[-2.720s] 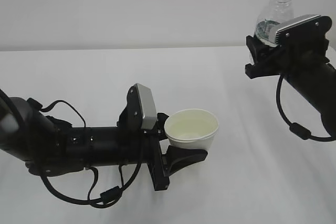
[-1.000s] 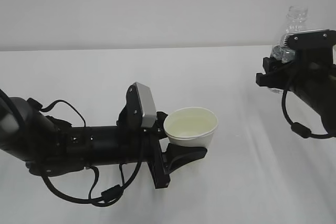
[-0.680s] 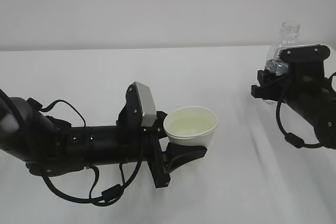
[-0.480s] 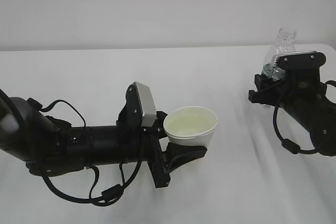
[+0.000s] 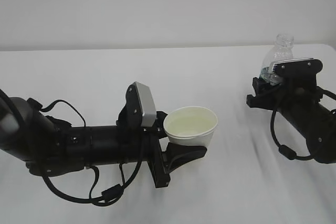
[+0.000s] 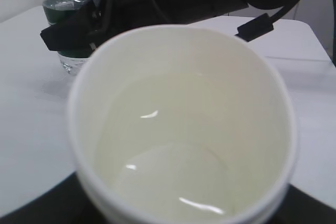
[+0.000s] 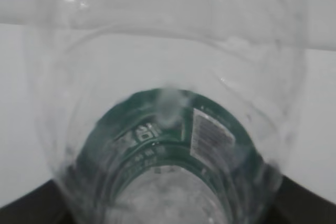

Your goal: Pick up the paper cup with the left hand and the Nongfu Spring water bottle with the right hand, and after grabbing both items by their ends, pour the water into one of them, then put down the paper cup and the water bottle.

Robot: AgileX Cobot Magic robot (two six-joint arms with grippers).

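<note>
The white paper cup (image 5: 190,124) stands upright in my left gripper (image 5: 185,141), which is shut on its lower part. Clear water (image 6: 173,177) lies in the cup's (image 6: 184,103) bottom. At the right, my right gripper (image 5: 262,92) is shut on the Nongfu Spring water bottle (image 5: 276,52), which is upright with its open neck on top. Only the neck and shoulder rise above the wrist block. In the left wrist view the bottle (image 6: 71,14) shows its green label and sits low by the table; contact is unclear. The right wrist view is filled by the bottle (image 7: 168,129).
A white table (image 5: 231,182) lies under both arms, with a plain pale wall behind. The left arm's cables (image 5: 105,195) loop down near the front edge. The right arm's cable (image 5: 283,145) hangs beside its wrist.
My right arm has come down and a little leftward with the bottle upright in its grip. The left arm and cup have not moved.
</note>
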